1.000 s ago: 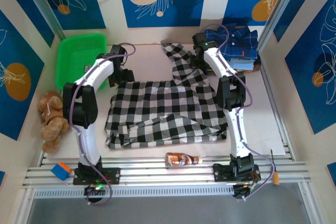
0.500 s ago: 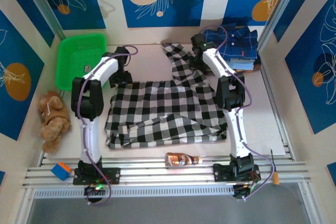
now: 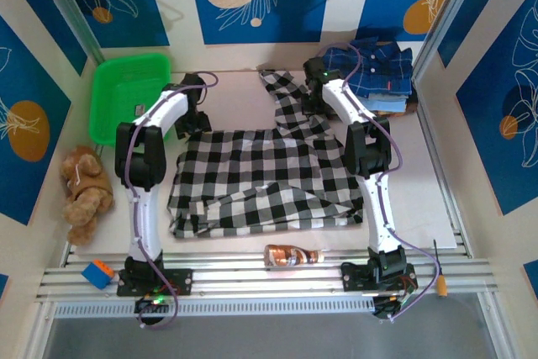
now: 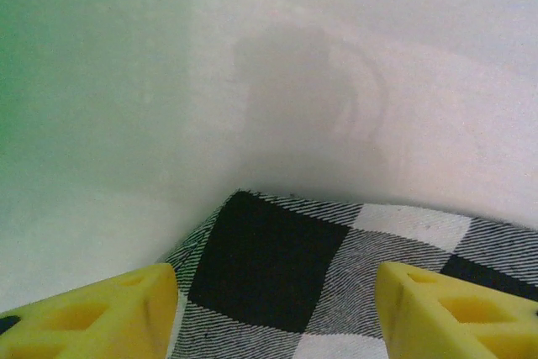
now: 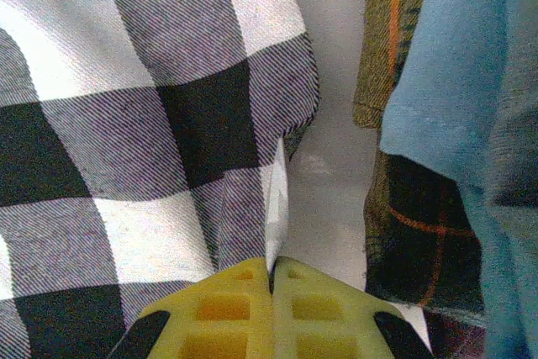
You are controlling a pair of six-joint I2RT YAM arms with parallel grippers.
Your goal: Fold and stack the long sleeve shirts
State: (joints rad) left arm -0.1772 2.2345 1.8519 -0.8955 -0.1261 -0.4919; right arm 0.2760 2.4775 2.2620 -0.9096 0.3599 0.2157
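The black-and-white checked shirt [image 3: 261, 178] lies spread across the middle of the table, with one part bunched toward the back [image 3: 286, 94]. My left gripper [image 3: 198, 120] is at the shirt's back left corner. In the left wrist view its yellow fingers [image 4: 92, 313] stand apart on either side of that corner [image 4: 277, 266], so the left gripper [image 4: 273, 317] is open. My right gripper [image 5: 272, 279] is shut on an edge of the checked shirt [image 5: 168, 124], near the bunched part [image 3: 313, 94]. A stack of folded plaid shirts [image 3: 382, 73], navy blue on top, sits at the back right.
A green basket [image 3: 128, 94] stands at the back left and a brown plush toy [image 3: 84, 192] lies beside the left arm. A brown bottle [image 3: 292, 256] lies at the front edge, with a blue-and-orange block [image 3: 98, 275] at the front left. The folded stack [image 5: 420, 233] lies close to the right of my right gripper.
My left arm has folded in and its gripper has come down onto the shirt's back left corner, jaws narrowing. My right gripper has barely moved, still pinching the fabric.
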